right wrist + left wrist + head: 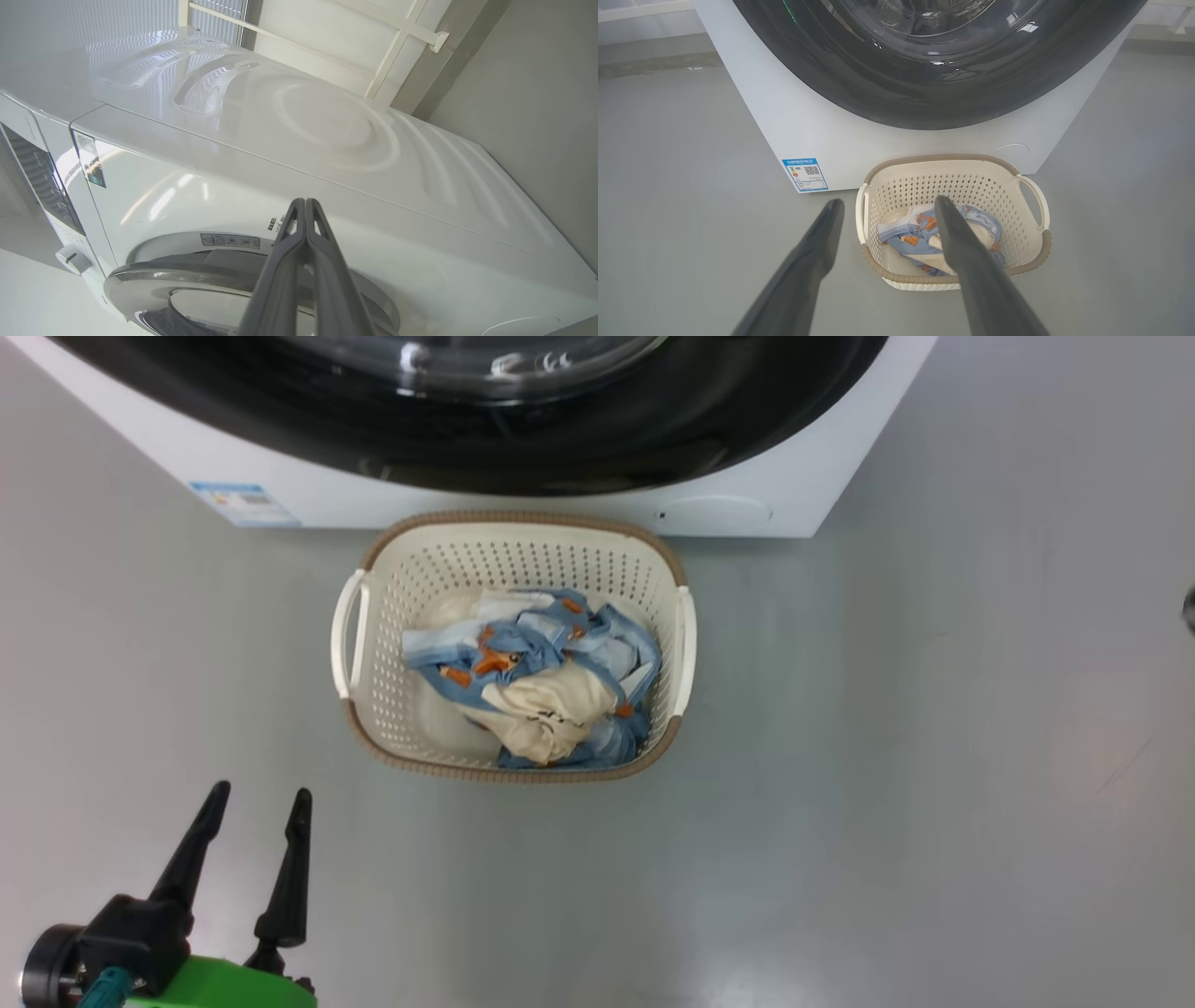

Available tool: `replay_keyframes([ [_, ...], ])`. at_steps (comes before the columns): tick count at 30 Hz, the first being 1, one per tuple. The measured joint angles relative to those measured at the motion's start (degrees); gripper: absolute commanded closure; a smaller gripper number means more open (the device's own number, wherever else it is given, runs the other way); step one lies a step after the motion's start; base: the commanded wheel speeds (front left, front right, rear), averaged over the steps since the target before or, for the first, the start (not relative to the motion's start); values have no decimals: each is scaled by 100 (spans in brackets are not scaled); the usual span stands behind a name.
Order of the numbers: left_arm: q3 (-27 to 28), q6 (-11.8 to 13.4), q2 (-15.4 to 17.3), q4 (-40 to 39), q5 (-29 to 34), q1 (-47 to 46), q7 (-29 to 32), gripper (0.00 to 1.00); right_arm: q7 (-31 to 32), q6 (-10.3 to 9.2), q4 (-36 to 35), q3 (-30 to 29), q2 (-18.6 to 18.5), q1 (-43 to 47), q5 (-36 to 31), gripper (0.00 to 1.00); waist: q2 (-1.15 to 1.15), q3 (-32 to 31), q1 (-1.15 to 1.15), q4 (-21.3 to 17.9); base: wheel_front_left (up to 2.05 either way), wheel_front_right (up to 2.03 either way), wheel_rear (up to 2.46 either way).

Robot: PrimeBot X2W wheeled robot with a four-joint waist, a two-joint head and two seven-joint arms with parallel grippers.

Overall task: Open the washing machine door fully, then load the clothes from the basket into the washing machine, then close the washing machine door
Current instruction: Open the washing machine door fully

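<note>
washing machine door (154, 275) looks shut, sitting about 7 o'clock off the right gripper's (304, 201) pinched-together jaws, so that arm's closer imo; left gripper's (260, 793) jaws are wide, basket (523, 560) at 1 o'clock from them.

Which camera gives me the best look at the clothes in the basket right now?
Head view: it looks straight down on the clothes, all uncovered in the basket. In the left wrist view, a finger of the left gripper crosses them. The right wrist view faces the washing machine.
</note>
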Motion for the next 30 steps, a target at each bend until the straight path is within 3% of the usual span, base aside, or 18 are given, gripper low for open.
replay_keyframes([
  [18,-174,0,-26,14,1,-237,0,0,903,0,-94,964,-215,-1338,-21,100,0,569,0,352,0,0,0],
  [30,-219,0,-44,12,-16,-297,0,0,1230,0,-152,1230,-249,-2006,-5,100,0,917,0,530,0,0,0],
])
